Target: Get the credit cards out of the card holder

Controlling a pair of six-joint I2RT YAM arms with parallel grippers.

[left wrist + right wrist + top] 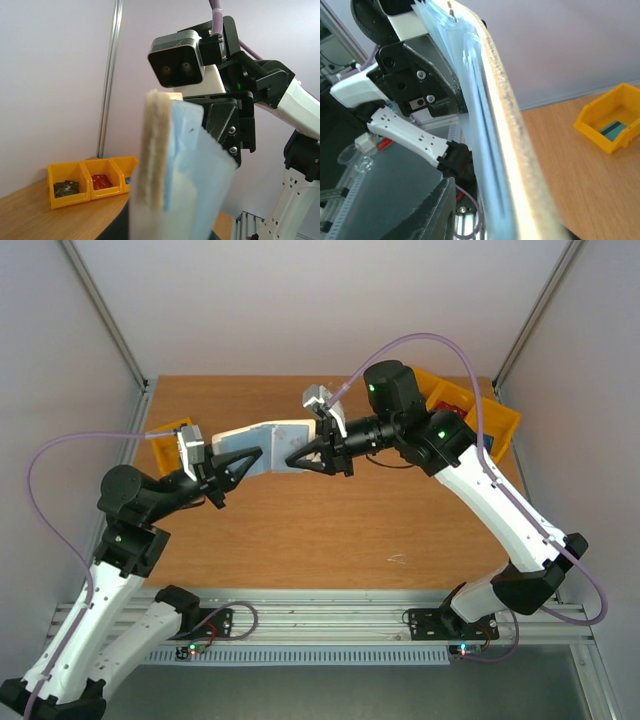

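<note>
The card holder hangs spread open in the air above the table, held by my left gripper. Its pale blue-grey inside and grey-beige outer edge fill the left wrist view and the right wrist view. My left gripper is shut on the holder's left end. My right gripper is opening at its right end. The two grippers face each other, close together. I cannot make out any credit card; the pockets are seen edge-on and blurred.
A yellow bin stands at the table's left edge, behind my left gripper. More yellow bins holding small dark and red items stand at the back right, also in the left wrist view. Frame posts stand at the back corners.
</note>
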